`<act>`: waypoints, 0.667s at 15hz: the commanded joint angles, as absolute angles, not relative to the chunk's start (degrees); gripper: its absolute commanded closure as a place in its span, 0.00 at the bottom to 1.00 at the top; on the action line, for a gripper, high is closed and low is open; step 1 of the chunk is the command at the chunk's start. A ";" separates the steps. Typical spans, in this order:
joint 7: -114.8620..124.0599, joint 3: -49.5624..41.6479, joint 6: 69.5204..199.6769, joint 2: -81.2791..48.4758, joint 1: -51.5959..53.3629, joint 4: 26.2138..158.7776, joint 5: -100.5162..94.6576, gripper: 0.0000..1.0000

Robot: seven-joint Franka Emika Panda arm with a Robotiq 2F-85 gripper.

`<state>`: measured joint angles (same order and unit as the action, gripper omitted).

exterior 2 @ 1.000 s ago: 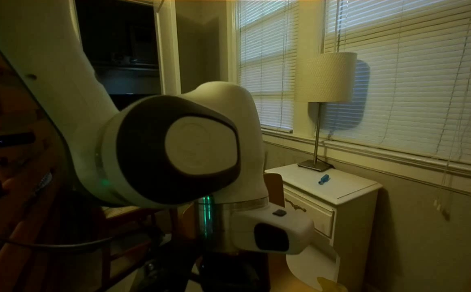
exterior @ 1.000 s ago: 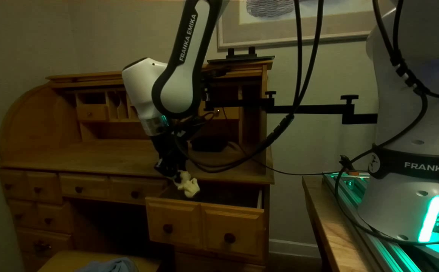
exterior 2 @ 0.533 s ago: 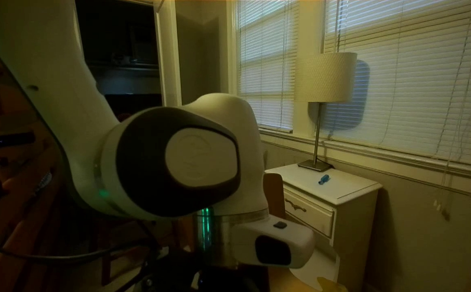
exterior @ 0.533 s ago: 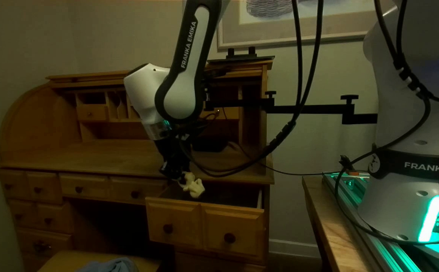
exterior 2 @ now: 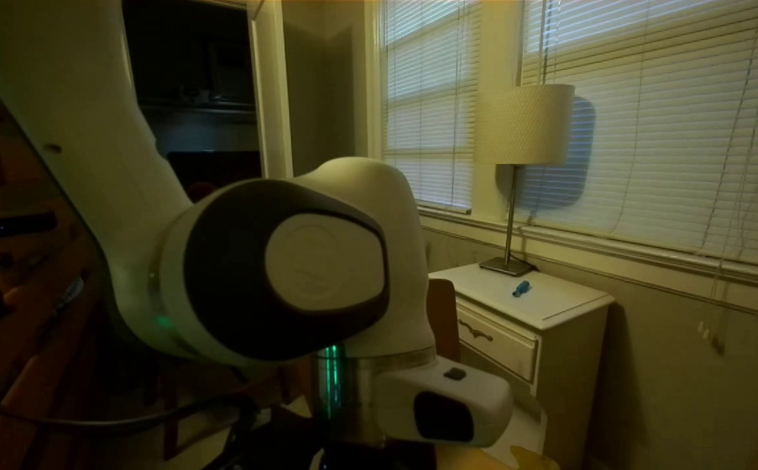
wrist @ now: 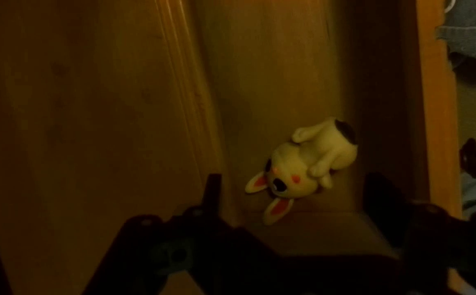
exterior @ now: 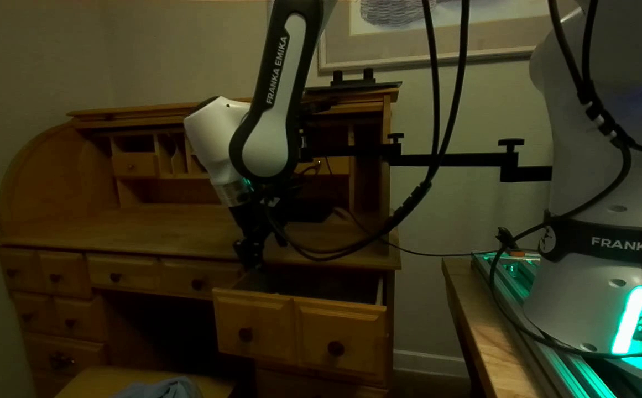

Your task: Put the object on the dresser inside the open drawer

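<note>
I'm watching the cream, pink-eared figurine (wrist: 306, 164) lying with its face showing inside the open drawer (exterior: 293, 331) jutting from the honey-brown wooden dresser (exterior: 127, 224).

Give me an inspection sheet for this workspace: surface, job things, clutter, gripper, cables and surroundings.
Surface: wooden roll-top desk, one drawer pulled open.
Job's things: pale figurine lying face up inside that drawer, per the wrist view.
Clutter: dark item on the desk; bluish cloth lower down.
Gripper: open, holding nothing.
Cables: black cables loop by the arm, in front of the desk; a thin cable runs off it.
Surroundings: framed picture on the wall; lamp and small blue item on a white nightstand.
</note>
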<state>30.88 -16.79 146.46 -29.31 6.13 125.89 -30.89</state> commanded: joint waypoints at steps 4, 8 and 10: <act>29.55 -15.63 143.46 -27.36 6.26 126.27 -26.82 0.00; 29.87 -13.26 141.29 -26.99 6.60 125.80 -23.22 0.00; 30.00 -11.86 141.59 -26.56 7.06 126.09 -22.06 0.00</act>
<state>30.88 -13.58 143.10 -28.05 6.29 125.64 -25.23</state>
